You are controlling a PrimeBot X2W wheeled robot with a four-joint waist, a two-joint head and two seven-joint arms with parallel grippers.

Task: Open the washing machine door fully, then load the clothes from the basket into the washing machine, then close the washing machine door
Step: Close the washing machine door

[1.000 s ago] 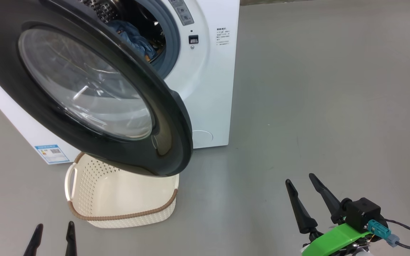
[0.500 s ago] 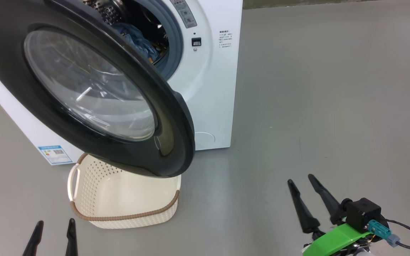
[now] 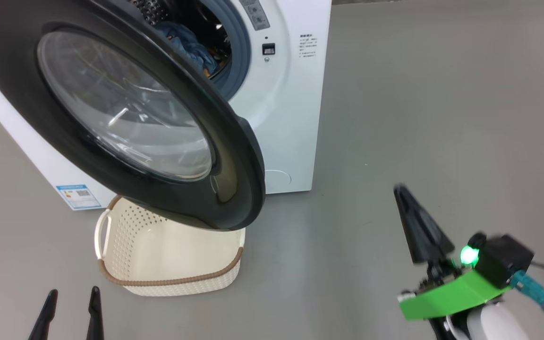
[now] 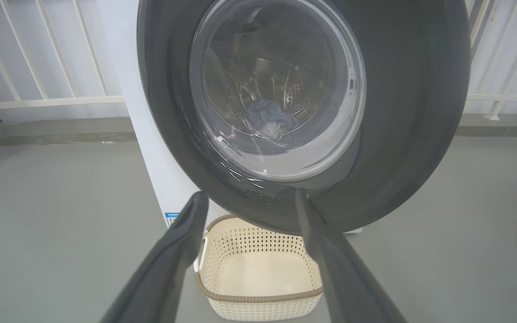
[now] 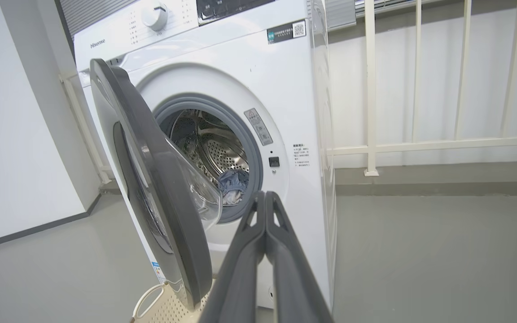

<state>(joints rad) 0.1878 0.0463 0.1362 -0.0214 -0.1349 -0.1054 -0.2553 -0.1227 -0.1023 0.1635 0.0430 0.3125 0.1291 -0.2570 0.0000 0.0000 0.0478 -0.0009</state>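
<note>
- At the upper left of the head view, the door (image 3: 111,108) stands swung out from the washer (image 3: 291,118). Its glass bowl faces the camera and its black rim covers the far edge of the basket (image 3: 187,289), which sits on the floor (image 3: 395,94) at lower left.
- Above the door's upper edge, at top centre, the drum (image 3: 151,9) is open and the clothes (image 3: 189,45) — a crumpled blue piece — lie inside it.
- At the bottom left corner, the left gripper (image 3: 73,293) points up the frame, its jaws apart with nothing between them. The basket is just up and right of its tips, not touching.
- In the left wrist view, the two fingers (image 4: 182,233) rise wide apart from the bottom edge. The basket sits low in the frame between them, and the door's lower rim lies just above their tips. The blue clothes show through the glass at centre.
- At the lower right of the head view, the right gripper (image 3: 404,196) is blurred, its jaws pressed together to one point and holding nothing — well apart from the door and the basket.
- In the right wrist view, its joined fingers rise from bottom centre, the tip over the washer's white front at the lower right of the grey ring (image 5: 204,102). The door stands edge-on at left, and the clothes lie in the drum just up and left of the tip.
</note>
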